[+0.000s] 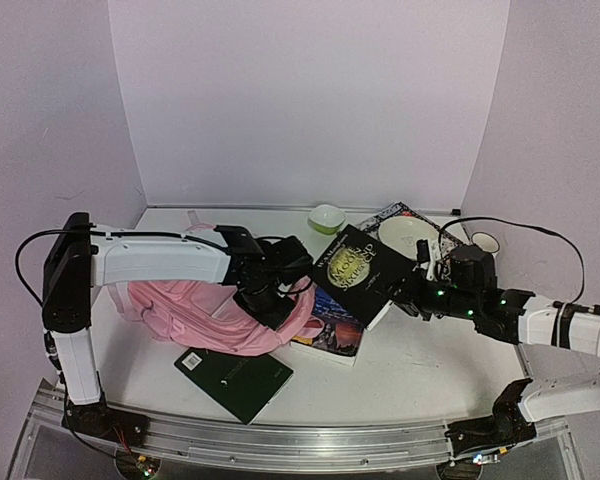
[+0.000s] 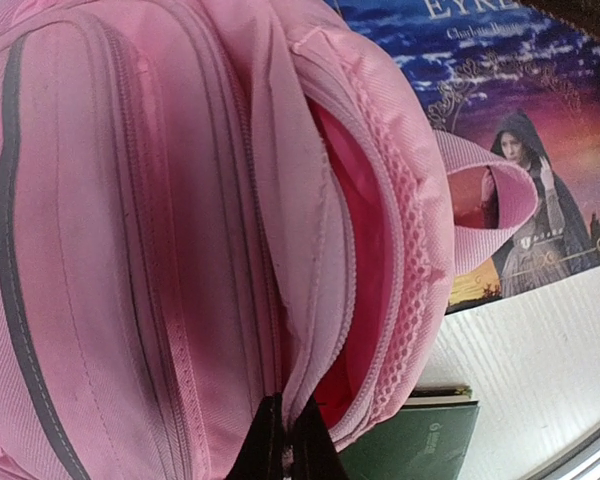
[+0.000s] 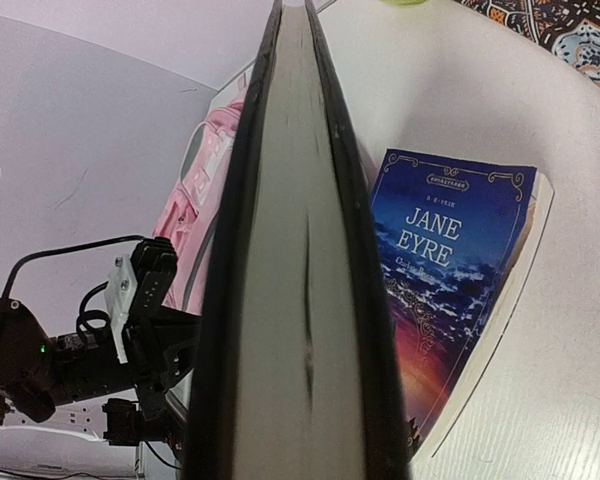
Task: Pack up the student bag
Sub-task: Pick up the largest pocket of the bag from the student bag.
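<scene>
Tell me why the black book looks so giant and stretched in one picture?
Right wrist view: the black book is right against the lens, so its page edge looks stretched and soft, while Jane Eyre looks sharp. Left wrist view: the pink bag fills the frame, darker shadow inside its open pocket. Top view: even light.

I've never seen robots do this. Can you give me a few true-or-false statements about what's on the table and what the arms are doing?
1. The left tool pinches the fabric of the pink student bag. True.
2. The right tool holds the Jane Eyre book. False: it holds a black book; Jane Eyre lies flat on the table.
3. The green book is inside the bag. False: it lies on the table beside the bag.
4. A small green bowl sits near the back wall. True.
</scene>
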